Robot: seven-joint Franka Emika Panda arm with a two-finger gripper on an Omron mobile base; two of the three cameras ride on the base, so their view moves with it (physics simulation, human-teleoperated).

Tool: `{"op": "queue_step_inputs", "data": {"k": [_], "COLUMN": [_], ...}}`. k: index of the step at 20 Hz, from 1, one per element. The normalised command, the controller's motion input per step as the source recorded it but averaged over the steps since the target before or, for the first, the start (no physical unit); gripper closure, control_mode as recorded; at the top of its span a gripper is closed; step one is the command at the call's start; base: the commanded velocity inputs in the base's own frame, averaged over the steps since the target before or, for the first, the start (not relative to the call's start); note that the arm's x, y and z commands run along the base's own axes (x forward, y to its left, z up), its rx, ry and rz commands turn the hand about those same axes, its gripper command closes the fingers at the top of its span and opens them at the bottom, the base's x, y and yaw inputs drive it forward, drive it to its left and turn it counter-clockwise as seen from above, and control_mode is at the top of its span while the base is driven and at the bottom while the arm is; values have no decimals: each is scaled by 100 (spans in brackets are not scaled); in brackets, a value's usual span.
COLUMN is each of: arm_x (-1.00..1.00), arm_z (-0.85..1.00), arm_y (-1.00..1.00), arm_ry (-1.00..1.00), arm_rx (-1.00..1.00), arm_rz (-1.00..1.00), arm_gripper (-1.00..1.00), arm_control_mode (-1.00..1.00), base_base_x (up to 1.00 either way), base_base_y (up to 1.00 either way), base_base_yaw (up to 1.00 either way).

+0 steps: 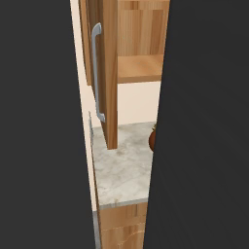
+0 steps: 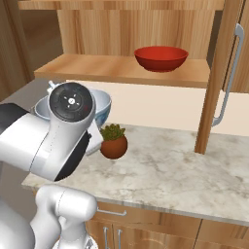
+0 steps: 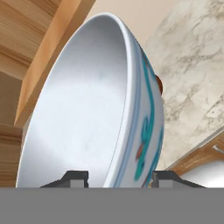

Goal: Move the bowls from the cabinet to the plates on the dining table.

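Gripper [image 3: 119, 178] fingers are clamping the rim of the white patterned bowl [image 3: 92, 109], holding it below the cabinet shelf [image 2: 121, 68], where the red bowl [image 2: 161, 58] is sitting.

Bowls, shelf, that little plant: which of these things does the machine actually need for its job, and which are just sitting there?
Part of the job:
- patterned bowl, its rim between the fingers of the pincer
- red bowl on the shelf
- cabinet, door open

Just sitting there:
- potted plant
- marble counter
- drawers below
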Motion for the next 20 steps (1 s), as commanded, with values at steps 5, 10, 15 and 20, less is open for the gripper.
{"op": "queue_step_inputs", "data": {"k": [5,10,15,20], "arm_x": [14,-4,0,0], "arm_z": [10,2,0,0], "arm_y": [11,0,0,0], "arm_ry": [5,0,0,0], "arm_rx": [-3,0,0,0], "arm_rz": [0,0,0,0], "arm_gripper": [100,100,100,100], "arm_control_mode": [-100,-100,-100,-100], "base_base_x": [0,0,0,0], "base_base_y": [0,0,0,0], "base_base_yaw": [0,0,0,0]}}
